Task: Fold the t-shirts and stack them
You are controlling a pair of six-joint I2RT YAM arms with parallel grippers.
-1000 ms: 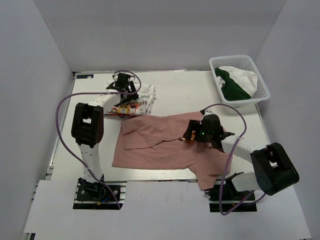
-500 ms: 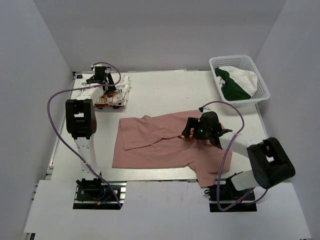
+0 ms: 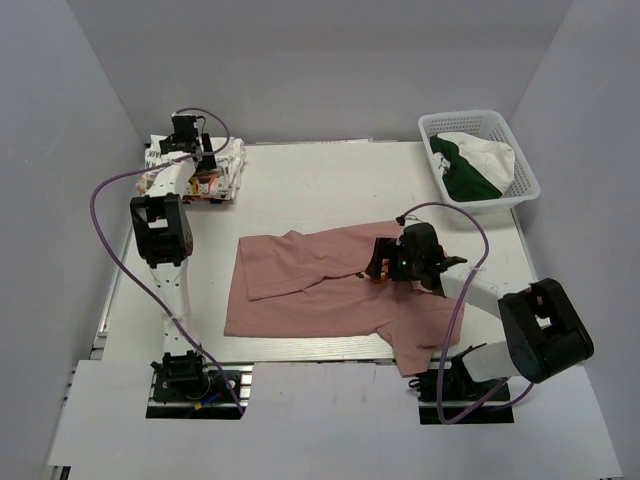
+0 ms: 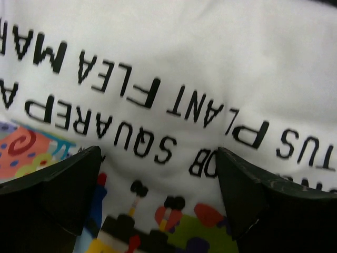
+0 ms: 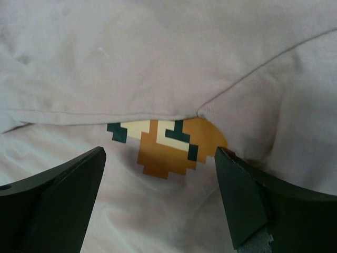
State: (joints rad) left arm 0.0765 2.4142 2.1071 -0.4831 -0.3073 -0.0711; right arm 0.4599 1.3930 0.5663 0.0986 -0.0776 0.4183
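Observation:
The dusty-pink t-shirt (image 3: 310,290) lies spread in the middle of the table, its upper edge folded over. My right gripper (image 3: 385,268) is open, low over its right part. In the right wrist view the fingers (image 5: 58,195) straddle the shirt's orange and dark chest print (image 5: 168,145), half covered by a fold of pink cloth (image 5: 158,63). The folded white t-shirt (image 3: 220,170) lies at the far left corner. My left gripper (image 3: 185,150) is open on top of it; its wrist view shows dark lettering (image 4: 158,100) and cartoon graphics between wide-apart fingers (image 4: 242,190).
A white basket (image 3: 524,186) with green and white cloth (image 3: 465,165) stands at the far right. The white shirt sits close to the table's far left edge (image 3: 150,150). The pink shirt's lower right sleeve hangs over the near edge (image 3: 410,355).
My left gripper has moved further into the far left corner, and the white shirt has moved with it. The right gripper and pink shirt have barely moved.

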